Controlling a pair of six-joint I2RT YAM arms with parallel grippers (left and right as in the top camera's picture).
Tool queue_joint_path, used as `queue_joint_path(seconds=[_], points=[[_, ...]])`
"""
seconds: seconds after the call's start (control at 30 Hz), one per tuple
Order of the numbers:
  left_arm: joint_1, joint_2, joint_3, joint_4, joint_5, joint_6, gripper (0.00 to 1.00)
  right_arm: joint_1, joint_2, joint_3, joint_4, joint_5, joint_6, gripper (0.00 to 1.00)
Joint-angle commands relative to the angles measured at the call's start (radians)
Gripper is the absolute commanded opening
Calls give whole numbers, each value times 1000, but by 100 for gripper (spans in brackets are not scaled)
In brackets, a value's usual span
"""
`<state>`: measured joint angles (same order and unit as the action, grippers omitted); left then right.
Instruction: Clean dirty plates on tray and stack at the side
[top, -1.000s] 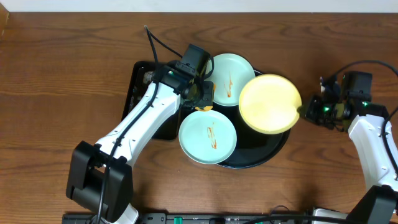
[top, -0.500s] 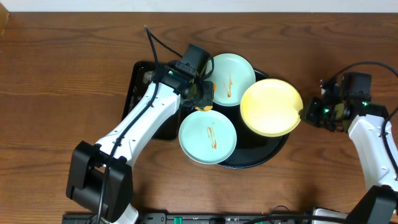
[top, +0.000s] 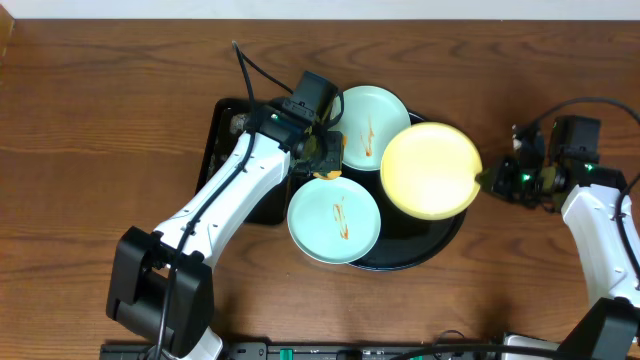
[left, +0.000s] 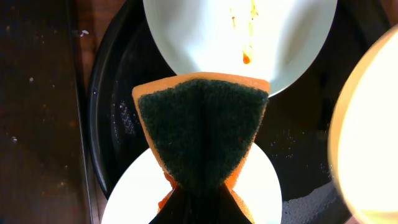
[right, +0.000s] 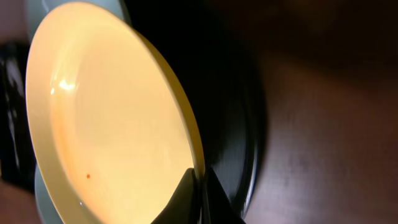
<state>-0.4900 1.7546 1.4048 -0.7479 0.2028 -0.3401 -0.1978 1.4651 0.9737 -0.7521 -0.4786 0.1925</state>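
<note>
Here the right gripper (top: 484, 180) is clamped on the right rim of the yellow plate (top: 430, 170). The right wrist view shows its 2 fingers pinching that rim. The plate is tilted over the right part of the round black tray (top: 432, 252), and its left edge overlaps the rear mint plate (top: 368, 112). The left gripper (top: 326, 158) is closed on a sponge (left: 202, 130), orange with a dark green scouring face, which hangs between the 2 mint plates. Both carry an orange-brown smear. The front mint plate (top: 333, 222) overhangs the tray's front-left rim. A rectangular tray (top: 222, 130) lies just left, partly under the left arm.
</note>
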Motion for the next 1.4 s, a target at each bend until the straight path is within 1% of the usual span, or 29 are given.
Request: queue_joint_path(seconds=[0.0, 0.1, 0.2, 0.27, 0.33, 0.4, 0.43, 0.53, 0.6, 0.73, 0.87, 1.07, 1.27, 1.37], points=[[2, 0, 7, 0, -9, 6, 7, 18, -4, 17, -12, 30, -32, 1], [2, 0, 7, -1, -9, 6, 8, 4, -4, 17, 55, 41, 17, 1], [2, 0, 7, -4, -9, 6, 7, -1, -4, 17, 87, -6, 59, 1], [2, 0, 7, -3, -9, 6, 7, 6, -4, 17, 68, -44, 56, 1], [2, 0, 7, -3, -9, 6, 7, 20, -4, 17, 13, -50, 13, 1], [2, 0, 7, -3, -9, 6, 8, 31, -4, 17, -40, -2, -26, 1], [2, 0, 7, -3, -9, 6, 7, 34, -4, 17, -55, 61, -26, 1], [0, 0, 7, 5, -3, 6, 7, 35, -4, 17, -43, 182, -24, 1], [0, 0, 7, 22, 55, 6, 8, 38, -4, 17, -28, 177, -16, 1], [-11, 2, 7, 86, 216, 6, 7, 62, -4, 16, -24, 212, 69, 1], [-55, 2, 7, 139, 230, 6, 7, 93, -4, 11, 6, 220, 83, 1], [-79, 2, 6, 124, 165, 6, 7, 118, -13, 21, 53, 259, -11, 1], [-21, 2, 6, 97, 163, 6, 8, 117, -69, 123, 18, 283, -190, 1], [21, 2, 6, 91, 163, 6, 7, 135, -97, 179, -15, 380, -259, 1]])
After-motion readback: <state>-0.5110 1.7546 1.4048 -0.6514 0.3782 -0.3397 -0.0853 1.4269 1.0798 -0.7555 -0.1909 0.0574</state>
